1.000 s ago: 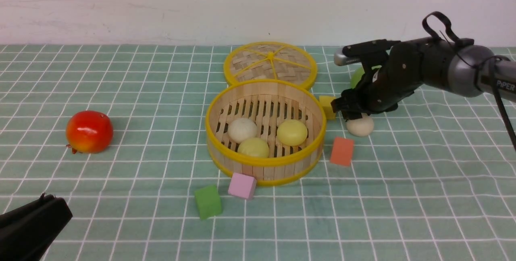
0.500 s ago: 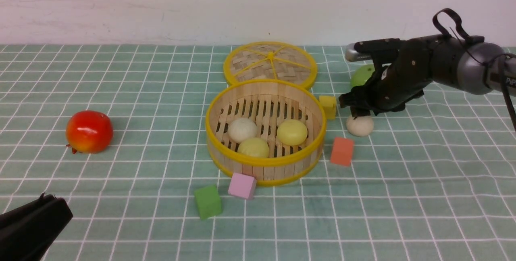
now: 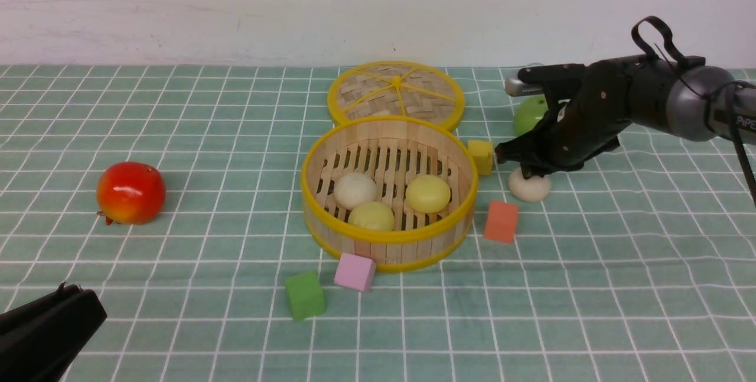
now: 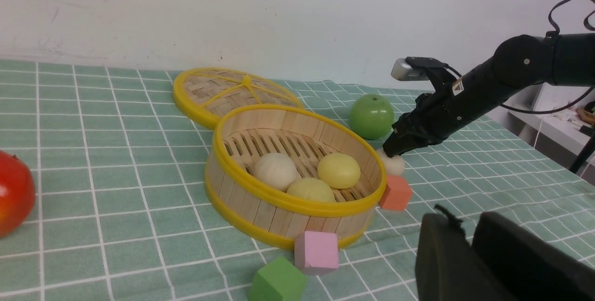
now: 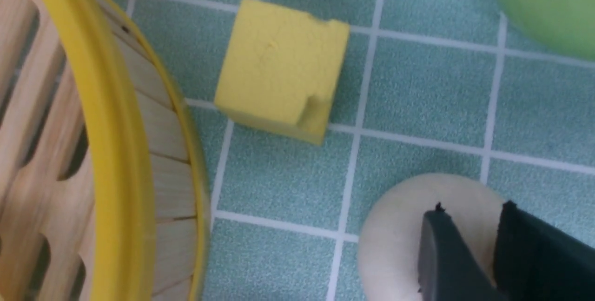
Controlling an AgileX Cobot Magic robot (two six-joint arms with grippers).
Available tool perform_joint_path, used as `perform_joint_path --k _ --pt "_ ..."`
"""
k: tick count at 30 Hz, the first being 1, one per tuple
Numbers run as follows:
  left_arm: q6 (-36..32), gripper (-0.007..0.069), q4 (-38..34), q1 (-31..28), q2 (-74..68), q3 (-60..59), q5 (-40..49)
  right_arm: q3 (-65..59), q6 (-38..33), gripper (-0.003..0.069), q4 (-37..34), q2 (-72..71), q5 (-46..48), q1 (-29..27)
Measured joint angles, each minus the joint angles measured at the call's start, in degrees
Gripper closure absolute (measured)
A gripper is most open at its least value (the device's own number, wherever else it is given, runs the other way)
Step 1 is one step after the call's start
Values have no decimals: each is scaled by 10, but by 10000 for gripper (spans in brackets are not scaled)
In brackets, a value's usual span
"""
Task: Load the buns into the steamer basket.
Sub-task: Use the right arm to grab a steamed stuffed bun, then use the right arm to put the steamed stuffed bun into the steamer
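There are 4 buns, small and round like little hills, and they look smooth. 3 of them sit inside the big round steamer basket (image 3: 390, 235): 1 creamy white bun (image 3: 354, 191), 1 pale yellow bun (image 3: 371, 216) near the front wall, and 1 more pale yellow bun (image 3: 428, 194) over on the right. The white bun has faint lines on its top. The front yellow bun is just beside the white bun.

The last bun (image 3: 522, 188) is creamy white with a tiny bit of pink. It sits outside the basket, on the green counter (image 3: 207, 323) with white lines, to the right of the basket. An orange block (image 3: 501, 221) and a yellow block (image 3: 480, 156) are near it, and a green apple (image 3: 530, 115) is behind it.

The right gripper (image 5: 474, 208) is down at this bun. Its jaws are a little bit apart, and some of the bun shows between the tips. I cannot tell if they squeeze it. The left gripper (image 4: 462, 222) is well away from the buns, with a thin gap between its jaws and no bun in them.

The basket has straight wooden walls, yellow rims and long slots in its floor. The woven lid (image 3: 369, 84) is off, just behind it.
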State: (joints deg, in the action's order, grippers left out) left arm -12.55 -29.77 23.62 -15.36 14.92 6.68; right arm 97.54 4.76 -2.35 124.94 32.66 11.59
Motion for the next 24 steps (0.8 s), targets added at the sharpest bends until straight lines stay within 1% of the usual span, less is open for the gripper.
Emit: perform_joint_path --k 3,4,5,6,7,8,9,13,17,21,22,24 --pt "0 529 0 0 0 0 0 0 -16 501 -3 2 3 0" --pt "0 529 0 0 0 0 0 0 -25 522 -3 2 4 0" --pt "0 529 0 0 0 0 0 0 -29 558 -3 1 5 0" --pt "0 529 0 0 0 0 0 0 -30 565 -3 1 5 0" --pt "0 529 0 0 0 0 0 0 -40 619 -3 0 5 0" --pt "0 529 0 0 0 0 0 0 -48 650 -3 -3 5 0" --pt "0 529 0 0 0 0 0 0 -48 659 -3 -4 6 0" --pt "0 529 0 0 0 0 0 0 -59 666 -6 -31 17 0" --pt "0 529 0 0 0 0 0 0 -75 666 -27 -80 18 11" --pt "0 529 0 0 0 0 0 1 -145 666 -103 -125 1 49" --pt "0 529 0 0 0 0 0 1 -153 666 -118 -125 -2 54" --pt "0 529 0 0 0 0 0 2 -199 666 -181 -119 -27 80"
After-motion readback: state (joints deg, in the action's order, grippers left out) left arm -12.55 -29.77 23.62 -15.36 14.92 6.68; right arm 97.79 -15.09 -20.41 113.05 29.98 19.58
